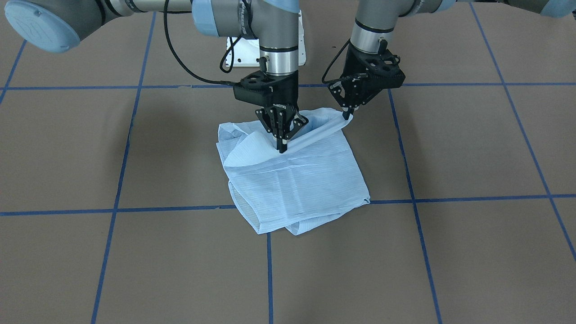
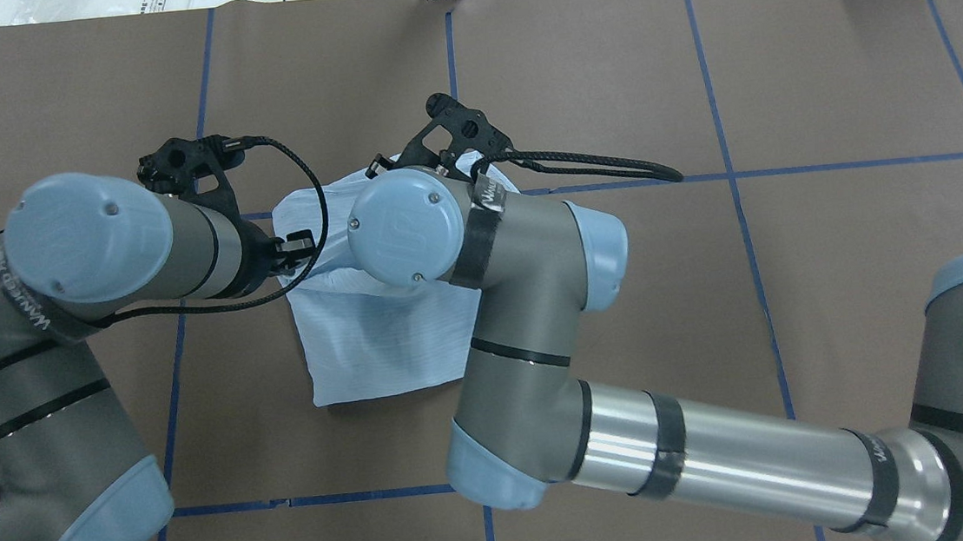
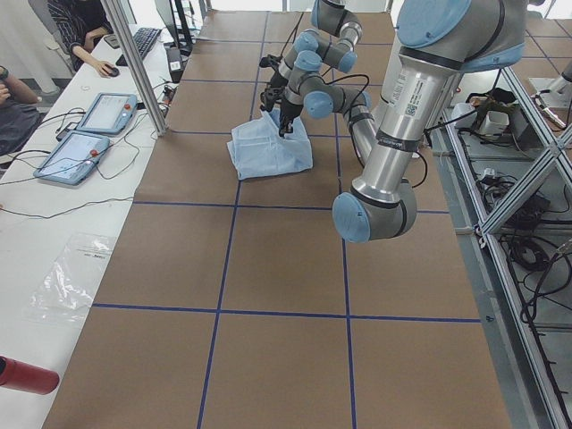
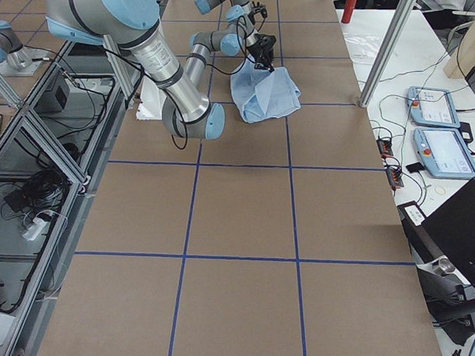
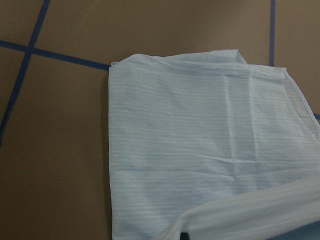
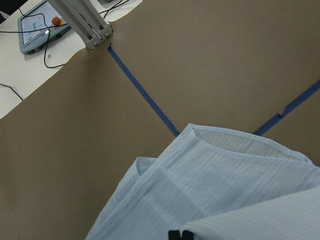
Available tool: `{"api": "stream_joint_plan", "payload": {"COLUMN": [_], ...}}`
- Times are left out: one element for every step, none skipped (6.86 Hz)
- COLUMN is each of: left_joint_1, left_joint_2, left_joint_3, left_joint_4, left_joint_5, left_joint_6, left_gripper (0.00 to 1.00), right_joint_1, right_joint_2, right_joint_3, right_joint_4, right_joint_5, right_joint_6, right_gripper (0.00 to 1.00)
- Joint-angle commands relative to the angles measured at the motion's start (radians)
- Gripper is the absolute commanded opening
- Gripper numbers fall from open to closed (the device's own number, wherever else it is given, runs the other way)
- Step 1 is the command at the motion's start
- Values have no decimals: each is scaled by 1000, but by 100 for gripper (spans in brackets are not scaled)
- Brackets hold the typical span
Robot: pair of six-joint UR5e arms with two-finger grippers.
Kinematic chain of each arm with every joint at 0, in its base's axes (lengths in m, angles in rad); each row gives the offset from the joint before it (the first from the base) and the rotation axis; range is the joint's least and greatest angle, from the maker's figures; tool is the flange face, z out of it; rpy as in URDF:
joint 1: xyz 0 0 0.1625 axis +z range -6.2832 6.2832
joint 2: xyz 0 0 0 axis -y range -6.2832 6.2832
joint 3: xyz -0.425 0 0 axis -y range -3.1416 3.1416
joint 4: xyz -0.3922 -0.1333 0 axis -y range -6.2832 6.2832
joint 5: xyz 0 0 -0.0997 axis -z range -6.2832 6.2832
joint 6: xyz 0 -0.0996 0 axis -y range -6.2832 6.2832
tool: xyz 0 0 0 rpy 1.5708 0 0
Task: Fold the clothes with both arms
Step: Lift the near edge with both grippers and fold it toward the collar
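Note:
The light blue striped shirt (image 1: 297,180) lies folded into a rough square on the brown table; it also shows in the overhead view (image 2: 374,341). Its far edge is lifted into a raised fold between the two grippers. My right gripper (image 1: 282,145) points down, shut on the fold's middle. My left gripper (image 1: 347,115) is shut on the fold's corner at the shirt's far edge. In the overhead view the right wrist hides its own fingers. The left wrist view shows the flat shirt (image 5: 200,150), and the right wrist view shows its open hem (image 6: 225,190).
Blue tape lines (image 1: 418,225) divide the brown table cover into squares. The white pedestal base (image 1: 245,51) stands behind the shirt. Two teach pendants (image 3: 89,134) and a metal post (image 3: 138,63) stand on the operators' side. A red bottle (image 3: 27,375) stands there too.

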Motion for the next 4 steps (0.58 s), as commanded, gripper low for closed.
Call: {"api": "stream_joint_plan", "payload": {"left_joint_1": [-59, -74, -91, -104], "left_joint_2": [-61, -87, -92, -94], "left_joint_3": [251, 342, 390, 403], "left_joint_4": [-196, -269, -300, -308], "left_joint_5": [16, 16, 16, 16], "left_joint_6": [35, 47, 70, 87], "left_gripper": [0, 0, 0, 0], "right_joint_1": [37, 47, 58, 64], "right_joint_2": [62, 90, 134, 165], "right_joint_3": [-182, -228, -324, -394], "right_joint_4": [121, 129, 180, 236], "right_joint_5": [-7, -15, -16, -26], "right_joint_6": [-44, -54, -56, -70], "right_gripper": [0, 0, 0, 0]}}
